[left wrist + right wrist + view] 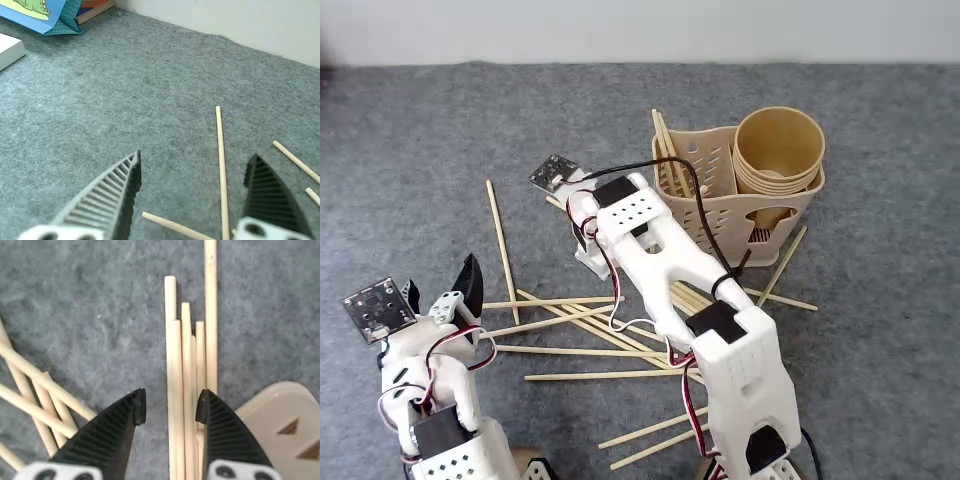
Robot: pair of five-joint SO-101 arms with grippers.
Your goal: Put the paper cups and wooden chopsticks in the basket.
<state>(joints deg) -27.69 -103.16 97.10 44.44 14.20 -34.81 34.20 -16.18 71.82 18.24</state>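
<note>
Risk: right gripper [170, 407], jaws narrowly apart astride the chopstick bundle [189, 355] lying just beside the basket [720, 215] holding the paper cups [780, 150], may clamp only some sticks and spill the rest; left gripper [192, 170] gapes wide over carpet [125, 90].

On my screens the mat [420, 150] is mottled grey felt and the wooden chopsticks [580, 352] are pale blond. I read the basket [705, 170] as beige, patterned with angular holes, and the paper cups [780, 145] as kraft tan. The left gripper [196, 165] and right gripper [171, 405] are black and ribbed, on white arms [660, 260] with red, white and black wires [610, 265].
</note>
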